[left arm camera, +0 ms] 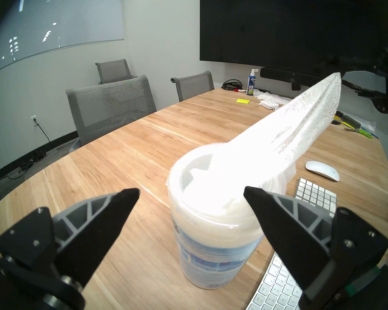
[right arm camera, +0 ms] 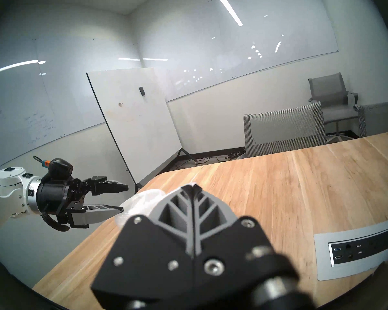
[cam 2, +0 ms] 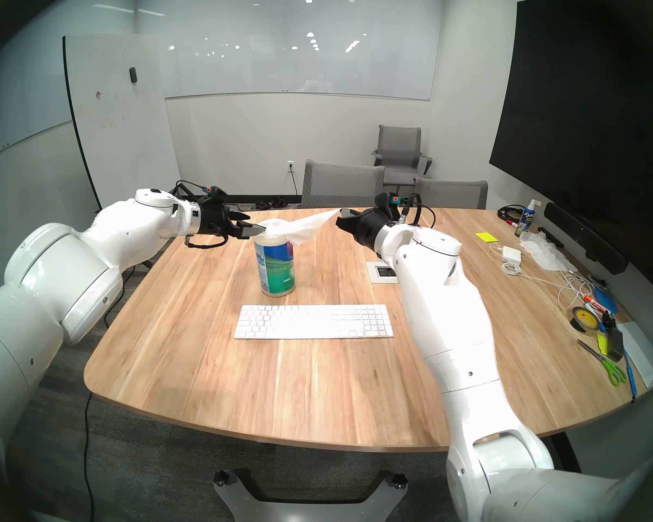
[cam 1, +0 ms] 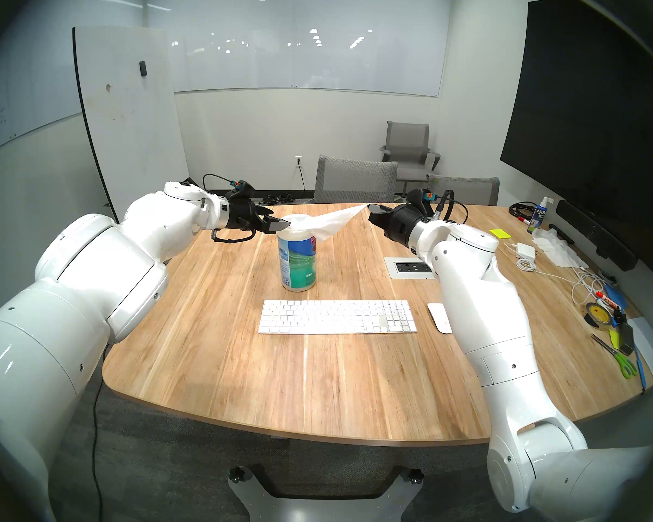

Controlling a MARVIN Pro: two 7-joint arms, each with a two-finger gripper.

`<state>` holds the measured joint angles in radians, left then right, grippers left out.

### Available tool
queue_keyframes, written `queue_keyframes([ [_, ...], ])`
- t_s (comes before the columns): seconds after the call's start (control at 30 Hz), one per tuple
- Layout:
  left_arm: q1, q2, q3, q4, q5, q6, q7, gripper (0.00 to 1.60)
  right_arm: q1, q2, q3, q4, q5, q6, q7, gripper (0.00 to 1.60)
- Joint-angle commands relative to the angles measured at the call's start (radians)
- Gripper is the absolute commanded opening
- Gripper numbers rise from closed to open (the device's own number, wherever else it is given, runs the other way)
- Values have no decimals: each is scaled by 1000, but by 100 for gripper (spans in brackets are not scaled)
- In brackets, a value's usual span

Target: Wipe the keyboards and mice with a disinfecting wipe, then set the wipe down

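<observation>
Wooden table [cam 1: 242,359]: pale planks with rounded corners, carrying everything below.
Wipes canister [cam 1: 297,261]: upright, about midway across the table, behind the keyboard; blue-green label, white rim.
Wipe [cam 1: 336,221]: white sheet stretched from the canister's mouth up and across to the right gripper, off the table.
Right gripper [cam 1: 371,209]: fingers pressed together, pinching the wipe's far tip.
Left gripper [cam 1: 276,223]: fingers spread apart on either side of the canister's rim; whether they touch it cannot be told.
Keyboard [cam 1: 338,316]: long, flat, white, lying parallel to the near edge, just in front of the canister.
Mouse [cam 1: 439,317]: glossy white oval beside the keyboard's right end, partly hidden by the right arm.
Right edge: cables, tape, scissors, spray bottle.
</observation>
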<state>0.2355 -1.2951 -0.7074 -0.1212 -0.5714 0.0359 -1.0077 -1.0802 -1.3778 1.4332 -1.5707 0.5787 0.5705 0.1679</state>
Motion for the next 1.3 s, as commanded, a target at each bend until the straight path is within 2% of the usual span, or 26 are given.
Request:
queue_keyframes([
  [0.0,-25,0,-3,-9,-2,-1,-1,160,50,9,32,-16,14,-3,10,0],
  [0.6,-26,0,-2,-9,0,-1,0,160,43,72,92,-20,42,36,74,0],
  [0.97,-58,30,35,-22,43,-21,-26,160,42,83,101,15,41,42,102,0],
  [1.27,-107,57,17,-35,42,-42,-59,160,35,86,97,21,38,40,115,0],
])
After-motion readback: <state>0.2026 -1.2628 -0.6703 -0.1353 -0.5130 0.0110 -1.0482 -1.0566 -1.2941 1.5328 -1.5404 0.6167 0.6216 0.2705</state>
